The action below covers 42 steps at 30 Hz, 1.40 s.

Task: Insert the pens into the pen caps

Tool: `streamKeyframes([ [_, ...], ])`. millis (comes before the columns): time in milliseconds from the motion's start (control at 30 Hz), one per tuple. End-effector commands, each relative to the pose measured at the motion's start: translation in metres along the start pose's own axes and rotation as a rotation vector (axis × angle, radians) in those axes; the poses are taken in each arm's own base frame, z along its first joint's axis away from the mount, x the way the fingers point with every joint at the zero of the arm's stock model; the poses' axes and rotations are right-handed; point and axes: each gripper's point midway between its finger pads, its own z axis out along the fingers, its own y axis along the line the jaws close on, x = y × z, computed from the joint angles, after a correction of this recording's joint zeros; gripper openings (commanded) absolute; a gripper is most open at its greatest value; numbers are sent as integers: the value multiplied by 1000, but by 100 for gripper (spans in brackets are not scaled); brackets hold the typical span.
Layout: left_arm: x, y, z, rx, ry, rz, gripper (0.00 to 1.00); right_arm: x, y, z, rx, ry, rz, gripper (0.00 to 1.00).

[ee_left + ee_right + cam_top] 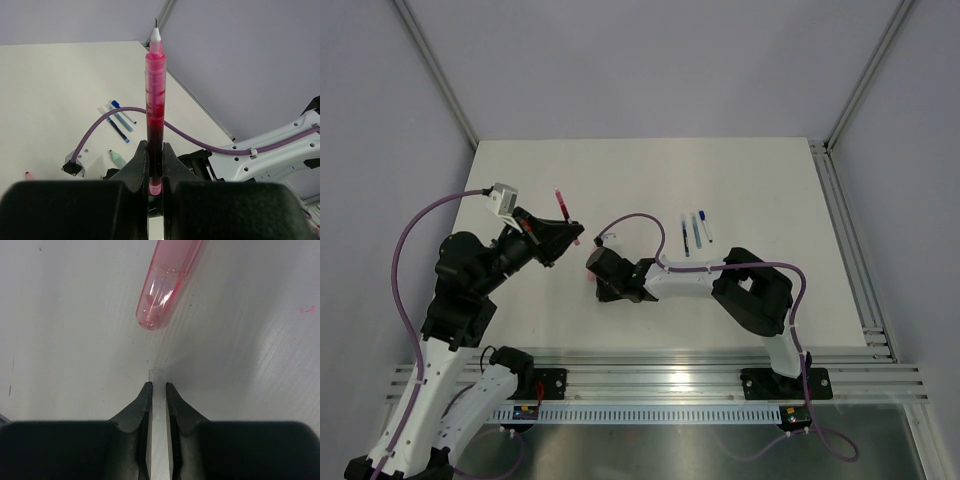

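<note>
My left gripper (568, 233) is shut on a red pen (562, 205) and holds it above the table. In the left wrist view the red pen (155, 100) stands upright between the fingers, white tip up, with the gripper (155, 148) closed on its lower end. My right gripper (598, 275) is low over the table middle. In its wrist view the gripper (158, 386) is shut on a whitish translucent cap (158, 374) that pokes out just past the tips. A pink cap (167, 285) lies on the table just ahead of it, apart from the fingers.
Three more pens lie side by side on the table right of centre: dark blue (685, 233), teal (695, 228) and white with blue (705, 225). A light green cap (117, 159) lies near the right arm. The right arm's purple cable (640, 218) arcs over the table.
</note>
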Motion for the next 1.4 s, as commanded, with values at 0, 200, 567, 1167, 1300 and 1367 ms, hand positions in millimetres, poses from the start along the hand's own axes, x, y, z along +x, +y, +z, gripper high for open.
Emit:
streamKeyframes([
  [0, -16, -10, 3, 48, -48, 21, 0, 17, -14, 8, 57, 30, -11, 17],
  [200, -14, -9, 5, 52, -43, 9, 0, 14, -15, 5, 54, 7, 6, 2],
  [567, 26, 5, -7, -9, 59, -45, 0, -19, 5, -30, -103, -170, 56, 0],
  [1167, 88, 15, -11, 1, 262, -125, 0, -44, -3, -124, -269, -392, 116, 0],
  [1300, 106, 11, -16, 35, 319, -103, 0, -46, -5, -139, -297, -421, 132, 0],
  [1367, 118, 14, -18, 42, 345, -99, 0, -50, -5, -151, -325, -450, 147, 0],
])
